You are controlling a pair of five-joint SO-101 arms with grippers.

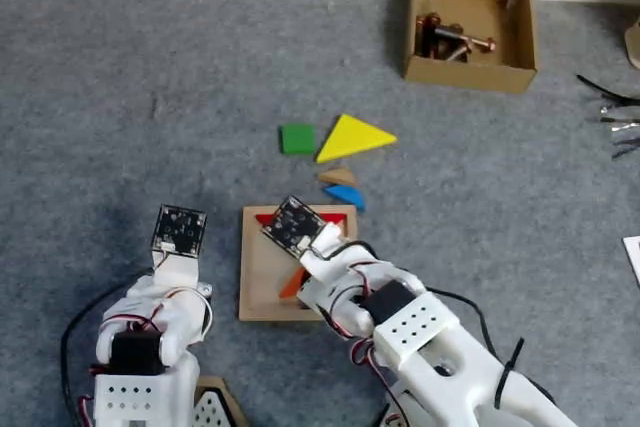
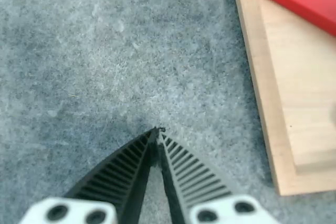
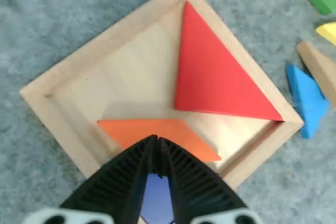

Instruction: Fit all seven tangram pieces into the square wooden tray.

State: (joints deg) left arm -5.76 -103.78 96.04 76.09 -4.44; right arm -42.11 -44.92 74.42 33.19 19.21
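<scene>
Right tool (image 3: 156, 139) hangs closed, tips together and holding nothing, just over the orange piece (image 3: 131, 129), which lies flat on the floor of the tray (image 3: 68, 66). Just beside it the red triangle (image 3: 210, 77) lies flat too, its long side against one wall. Something blue shows beneath the tool; I cannot tell what it is. Just beyond the tray's far rim lie the blue triangle (image 1: 346, 195) and tan triangle (image 1: 338, 176), close together. The yellow triangle (image 1: 355, 137) and green square (image 1: 297, 138) lie farther off on the grey worktop (image 1: 150, 77). Left tool (image 2: 156, 131) is closed too, empty, over bare worktop just beside the tray.

These pieces look thin, stiff and light, probably painted wood. Crushing seems no risk, but smooth faces and low edges give little to grip. The best hold is likely to open the tool, straddle a piece across two opposite edges near its middle, and pinch low. Once a piece is in the tray, nudging with closed tips should slide it home.
</scene>
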